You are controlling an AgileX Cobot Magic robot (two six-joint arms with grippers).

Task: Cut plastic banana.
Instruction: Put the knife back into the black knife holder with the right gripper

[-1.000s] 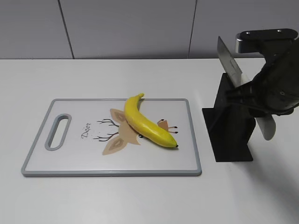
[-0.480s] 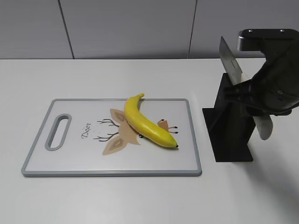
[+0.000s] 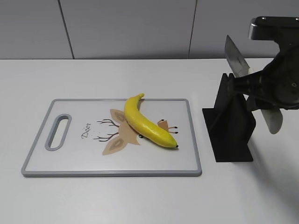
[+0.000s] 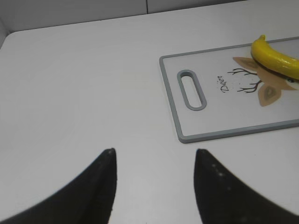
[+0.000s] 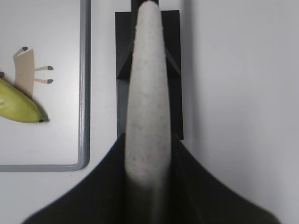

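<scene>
While the knife (image 3: 254, 88) is gripped by its pale handle in the right hand (image 5: 147, 140), above the black knife stand (image 3: 232, 128), it should be lowered into the stand and let go. The plastic banana (image 3: 147, 122) lies on the cutting board (image 3: 70, 165), well apart to the left. The left hand (image 4: 154, 161) is released over bare worktop (image 4: 70, 93).

Matte black curved tapering fingers (image 4: 105, 186), bulky black right wrist housing (image 3: 280, 84) with silver-grey top block (image 3: 273, 29).

Bright even light; soft shadows; sharp focus.
</scene>
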